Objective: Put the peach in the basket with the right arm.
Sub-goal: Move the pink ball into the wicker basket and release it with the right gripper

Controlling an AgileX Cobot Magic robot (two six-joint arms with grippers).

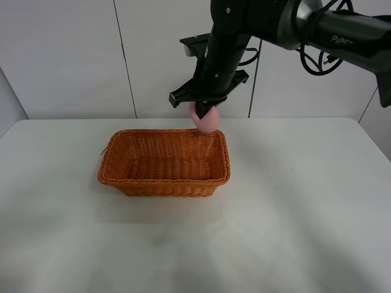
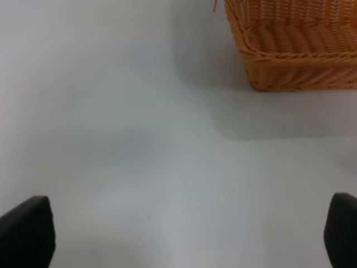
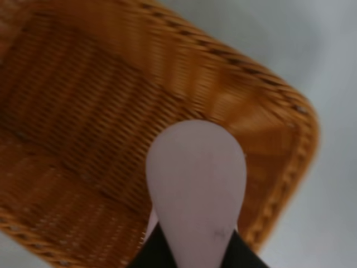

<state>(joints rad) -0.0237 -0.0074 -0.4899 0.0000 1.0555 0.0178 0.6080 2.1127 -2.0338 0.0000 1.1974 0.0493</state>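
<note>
The pink peach [image 1: 206, 120] hangs in the air just over the far right rim of the orange wicker basket [image 1: 164, 182], with my right gripper [image 1: 203, 112] shut on it from above. In the right wrist view the peach [image 3: 196, 177] fills the centre, its broad rounded end toward the basket's woven floor [image 3: 83, 111], and the black fingers [image 3: 159, 251] clamp its narrow end. The basket holds nothing. My left gripper [image 2: 184, 234] is open, its two black fingertips [image 2: 25, 231] wide apart over bare table, near one basket corner [image 2: 290, 61].
The white table [image 1: 293, 201] stretches around the basket on all sides. The black right arm [image 1: 293, 24] reaches in from the upper right, with loose cables behind it. A white panelled wall stands behind the table's far edge.
</note>
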